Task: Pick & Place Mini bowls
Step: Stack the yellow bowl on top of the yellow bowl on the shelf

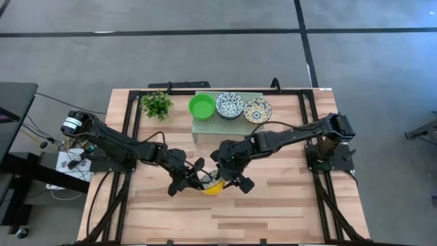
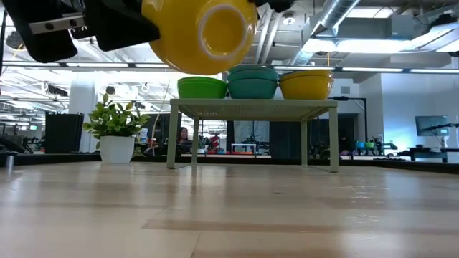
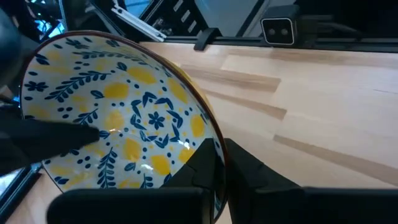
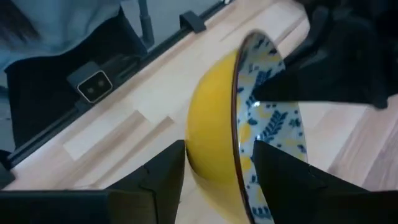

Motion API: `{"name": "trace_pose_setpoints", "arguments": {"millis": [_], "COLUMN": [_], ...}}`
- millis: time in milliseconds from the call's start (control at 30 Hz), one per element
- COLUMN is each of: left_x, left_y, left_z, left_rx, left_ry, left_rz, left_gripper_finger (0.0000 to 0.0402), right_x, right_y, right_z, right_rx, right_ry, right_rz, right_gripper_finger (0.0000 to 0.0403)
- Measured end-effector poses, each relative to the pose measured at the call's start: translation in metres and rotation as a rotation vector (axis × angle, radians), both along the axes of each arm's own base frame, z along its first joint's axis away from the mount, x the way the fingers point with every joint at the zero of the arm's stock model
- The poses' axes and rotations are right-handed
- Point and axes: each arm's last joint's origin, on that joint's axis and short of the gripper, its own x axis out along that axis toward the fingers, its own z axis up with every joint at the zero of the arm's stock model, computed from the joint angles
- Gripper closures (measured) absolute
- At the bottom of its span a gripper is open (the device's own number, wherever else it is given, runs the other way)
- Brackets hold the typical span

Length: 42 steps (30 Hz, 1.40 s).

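Hands meet mid-counter (image 1: 273, 205): the left hand (image 1: 198, 174) clenches, and the still-open right hand (image 1: 229, 176) is closing on, the rim of one yellow-and-blue bowl (image 1: 213, 184) (tilted, lifted clear). Other bowls (image 1: 230, 106) sit stacked on the rack (image 1: 205, 125).

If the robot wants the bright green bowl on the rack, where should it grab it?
Probably by the rim, coming down from above. The plain bright green round bowl sits upright and open on the pale green perforated rack, at the end nearest the small plant; one finger could go inside its wall, one outside.
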Motion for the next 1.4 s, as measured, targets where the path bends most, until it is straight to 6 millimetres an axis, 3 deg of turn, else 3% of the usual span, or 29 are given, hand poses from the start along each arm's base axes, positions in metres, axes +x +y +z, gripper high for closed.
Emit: {"name": "trace_pose_setpoints", "arguments": {"millis": [500,700,1000,1167,1400], "left_x": [0.001,0.003,0.007,0.008,0.007], "left_y": [0.000,-0.001,-0.002,0.000,0.002], "left_z": [0.002,0.005,0.015,0.015,0.017], "left_rx": [-0.004,-0.019,-0.073,-0.065,-0.039], "left_ry": [-0.028,-0.066,-0.152,-0.147,-0.160], "left_rz": [-0.005,-0.008,0.031,0.096,0.167], "left_gripper_finger": [0.0376,0.0350,0.0274,0.0242,0.0234], "right_x": [0.005,0.004,0.006,0.001,-0.010], "right_y": [-0.002,-0.002,-0.006,-0.007,-0.006], "right_z": [0.006,0.006,0.006,0.006,0.002], "right_rx": [0.085,0.089,0.045,0.092,0.059], "right_ry": [-0.062,-0.056,-0.072,0.027,0.172], "right_rz": [0.058,0.062,0.004,-0.062,-0.203], "right_gripper_finger": [0.0340,0.0353,0.0390,0.0387,0.0396]}}
